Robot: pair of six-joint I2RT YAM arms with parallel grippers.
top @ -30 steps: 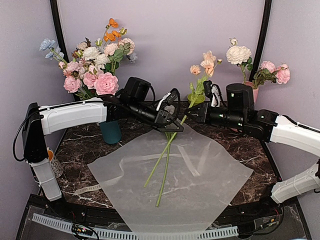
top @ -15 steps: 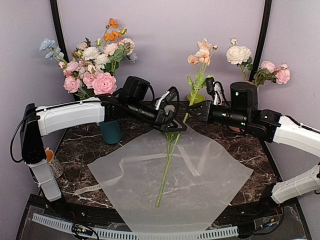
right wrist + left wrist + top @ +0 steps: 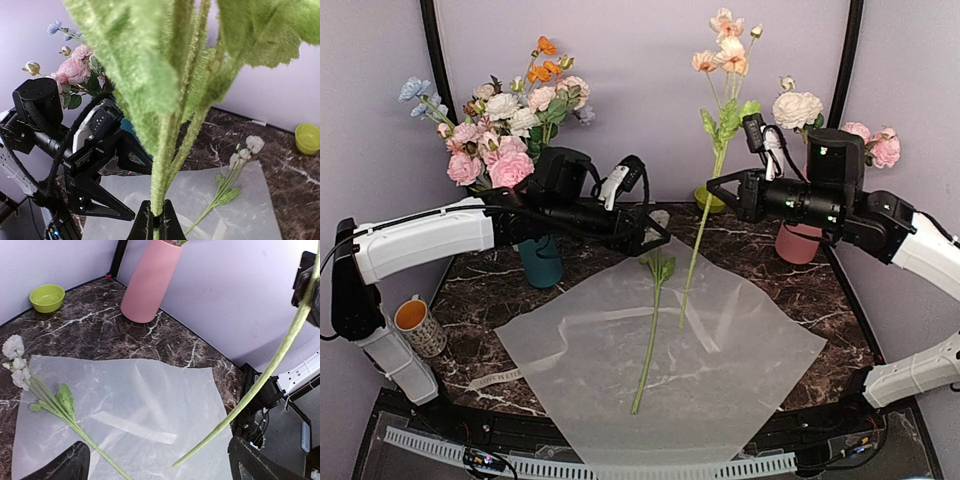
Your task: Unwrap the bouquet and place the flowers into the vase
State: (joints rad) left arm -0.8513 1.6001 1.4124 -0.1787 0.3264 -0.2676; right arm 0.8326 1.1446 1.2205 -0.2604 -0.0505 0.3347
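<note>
The bouquet's cream translucent paper [image 3: 720, 370] lies spread flat on the marble table. One white flower [image 3: 658, 222] lies on it, stem towards me, also in the left wrist view [image 3: 14, 347]. My right gripper [image 3: 722, 192] is shut on the stem of a peach flower [image 3: 725, 48] and holds it upright in the air; the stem's end [image 3: 686, 310] hangs over the paper. In the right wrist view the jaws [image 3: 155, 220] pinch that green stem. My left gripper [image 3: 648, 236] stands open just left of it, holding nothing. The salmon-pink vase [image 3: 798, 242] at the back right holds white and pink flowers [image 3: 797, 108].
A teal vase [image 3: 542, 262] with a big pink, white, orange and blue arrangement [image 3: 510, 135] stands at the back left. A small green bowl [image 3: 47, 296] sits at the back middle. A mug [image 3: 415, 322] stands beside the table's left edge.
My left gripper has opened, let go of the stems and drawn back left. My right gripper has lifted the peach flower upright. The white flower stays on the paper.
</note>
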